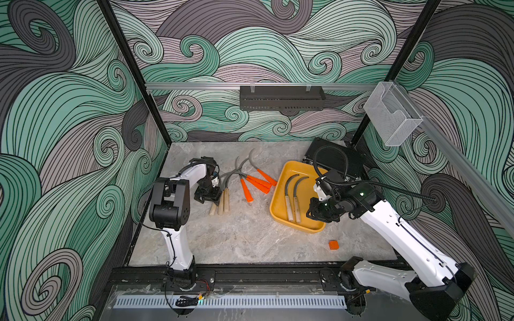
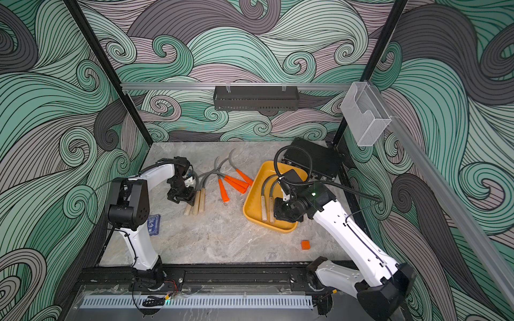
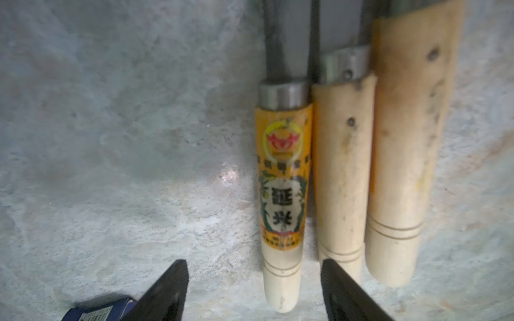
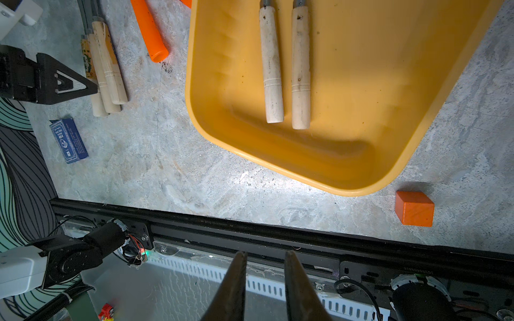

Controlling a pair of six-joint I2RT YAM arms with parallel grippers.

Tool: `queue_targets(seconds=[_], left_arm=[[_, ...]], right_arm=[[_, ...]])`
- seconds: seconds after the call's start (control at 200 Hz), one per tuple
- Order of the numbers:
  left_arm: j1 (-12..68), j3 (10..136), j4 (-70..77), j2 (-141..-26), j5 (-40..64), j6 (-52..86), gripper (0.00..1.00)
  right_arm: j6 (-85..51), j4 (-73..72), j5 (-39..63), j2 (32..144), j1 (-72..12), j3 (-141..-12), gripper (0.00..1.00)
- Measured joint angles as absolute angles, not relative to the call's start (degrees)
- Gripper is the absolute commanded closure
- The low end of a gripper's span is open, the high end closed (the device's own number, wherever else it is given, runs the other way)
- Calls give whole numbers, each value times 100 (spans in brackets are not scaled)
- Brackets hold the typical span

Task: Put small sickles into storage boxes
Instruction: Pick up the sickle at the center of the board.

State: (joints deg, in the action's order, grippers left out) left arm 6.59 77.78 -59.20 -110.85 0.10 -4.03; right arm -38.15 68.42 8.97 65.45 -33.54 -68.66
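The left gripper (image 3: 253, 261) is being held open just above the table (image 1: 236, 236). Its fingers (image 3: 167, 291) are straddling the end of a labelled wooden-handled sickle (image 3: 282, 194) without gripping it. Two plain-handled sickles (image 3: 345, 166) are lying against that one. Four orange-handled sickles (image 1: 257, 184) are lying mid-table. Two wooden-handled sickles (image 1: 292, 204) are being contained in the yellow tray (image 1: 274, 207). The right gripper (image 4: 264, 254) is being kept nearly closed and empty over the tray's near corner.

Not much to read here. The pale wooden sickle handle with the yellow-orange paper label (image 3: 282, 178) shows two big black characters, we think 延兴, under a red emblem in a yellow ring. The small dark-blue box (image 4: 69, 140) has white print, too tiny for us.
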Motion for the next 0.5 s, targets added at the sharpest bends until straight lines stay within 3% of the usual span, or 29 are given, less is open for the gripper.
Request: queue_targets(seconds=[0.2, 0.5], left_arm=[[659, 7787, -5867, -11187, -132, -298, 37], [735, 7787, -5780, -11209, -228, -183, 40]], right_arm=[[-3813, 6842, 895, 6565, -3354, -6866, 73], [-3793, 6847, 893, 6626, -3354, -6866, 73]])
